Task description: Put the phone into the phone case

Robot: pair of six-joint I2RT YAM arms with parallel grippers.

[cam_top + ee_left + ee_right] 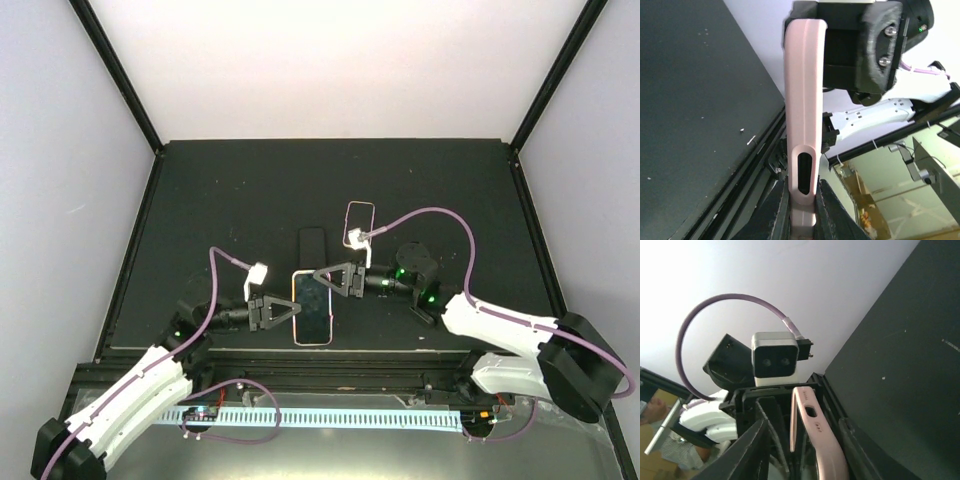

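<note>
The pink phone case (297, 328) is held flat above the table's near side, between the two grippers. A dark bluish face (312, 300) fills its rim and looks like the phone's screen. My left gripper (292, 311) is shut on the case's left long edge. In the left wrist view the pink side wall (802, 100) with its slot cutout stands clamped between the fingers (827, 210). My right gripper (323, 277) straddles the top right corner. In the right wrist view the case (827, 450) lies against one finger (847, 432), with a gap to the other.
A black slab (311, 248) lies flat just beyond the held case. A second slab with a pink rim (360, 222) lies farther back, to the right. The table's front rail (330, 352) runs close below the case. Light walls enclose the dark table.
</note>
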